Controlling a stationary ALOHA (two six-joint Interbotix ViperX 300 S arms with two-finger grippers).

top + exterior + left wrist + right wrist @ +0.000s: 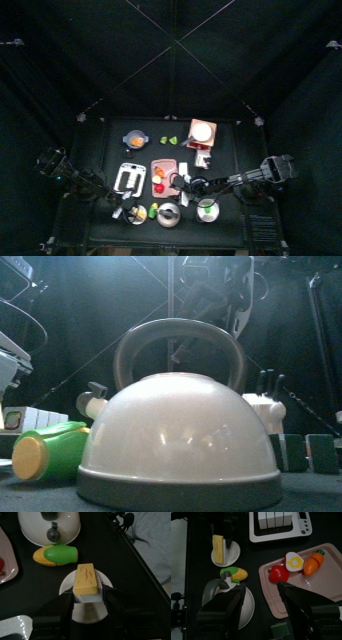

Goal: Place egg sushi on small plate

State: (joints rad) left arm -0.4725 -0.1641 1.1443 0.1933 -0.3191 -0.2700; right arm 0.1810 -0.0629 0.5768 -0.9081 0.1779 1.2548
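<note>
The egg sushi point(87, 581), a yellow block, sits between the jaws of my left gripper point(88, 594), which is open around it directly over the small plate point(68, 586). I cannot tell whether the sushi touches the plate. The right wrist view shows the same: the sushi point(218, 546) lies flat over the plate point(221, 561). In the top view the left gripper point(130, 207) is at the table's front left. My right gripper point(260, 587) is open and empty, hovering over the table's front middle point(187, 186).
A white kettle point(50, 527) and a toy corn cob point(57, 554) stand close to the plate. A pink tray point(308, 587) holds a cut apple and a carrot. A white kitchen scale lies beyond it. The kettle point(181, 436) fills the front view.
</note>
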